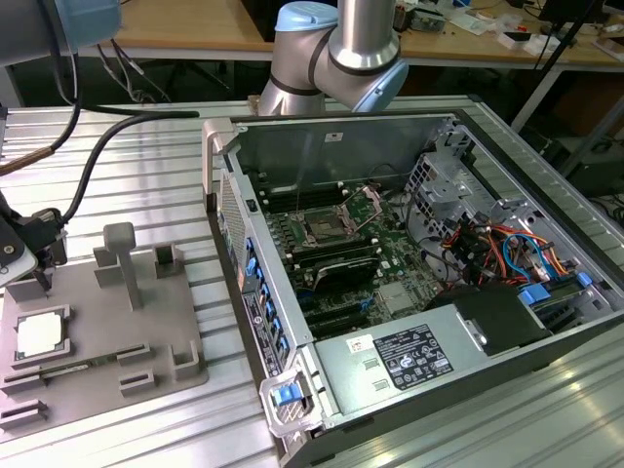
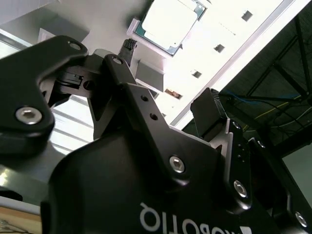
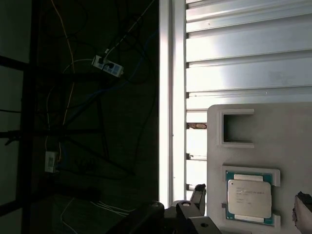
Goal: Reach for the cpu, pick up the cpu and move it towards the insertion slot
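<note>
Gripper (image 2: 168,75) hangs, fingers apart, near the small silvery square cpu (image 1: 41,334).
We see it flat in the grey plastic tray (image 1: 102,356), well apart from the shiny-framed square insertion slot (image 1: 322,229).

Silver arm tubes (image 1: 363,24), pale blue joint caps (image 1: 304,15) — matte black jaws, silver hex screws (image 2: 176,164)

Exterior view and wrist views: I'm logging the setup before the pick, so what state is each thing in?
cpu: flat in a grey tray recess, ungripped.
gripper: open, above the cpu.
insertion slot: appears open, empty.
computer case: open, side panel off.
</note>
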`<action>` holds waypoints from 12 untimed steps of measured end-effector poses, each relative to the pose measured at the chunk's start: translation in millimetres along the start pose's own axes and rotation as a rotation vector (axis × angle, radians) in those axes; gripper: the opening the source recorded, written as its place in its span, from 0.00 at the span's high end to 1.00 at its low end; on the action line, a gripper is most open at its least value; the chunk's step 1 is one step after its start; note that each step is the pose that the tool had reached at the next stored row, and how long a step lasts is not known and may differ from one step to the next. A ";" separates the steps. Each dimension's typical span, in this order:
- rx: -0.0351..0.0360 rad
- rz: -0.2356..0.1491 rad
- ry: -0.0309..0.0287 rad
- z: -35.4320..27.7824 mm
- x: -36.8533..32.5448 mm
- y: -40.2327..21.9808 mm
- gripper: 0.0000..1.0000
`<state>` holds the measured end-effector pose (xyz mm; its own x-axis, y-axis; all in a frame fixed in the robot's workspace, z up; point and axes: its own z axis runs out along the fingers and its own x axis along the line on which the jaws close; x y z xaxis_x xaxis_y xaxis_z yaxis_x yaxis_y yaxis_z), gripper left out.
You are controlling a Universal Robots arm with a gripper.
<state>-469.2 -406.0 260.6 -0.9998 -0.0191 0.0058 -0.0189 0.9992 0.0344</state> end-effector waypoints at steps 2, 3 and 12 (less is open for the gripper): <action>0.0000 0.000 -0.0001 0.1 0.0 0.0 0.35; 0.0000 0.000 0.0000 0.1 0.0 0.0 0.35; -0.0001 0.000 0.0007 3.8 0.0 -0.1 0.35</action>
<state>-469.2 -406.0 256.8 -0.9998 -0.0191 0.0064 -0.0188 0.9992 0.0345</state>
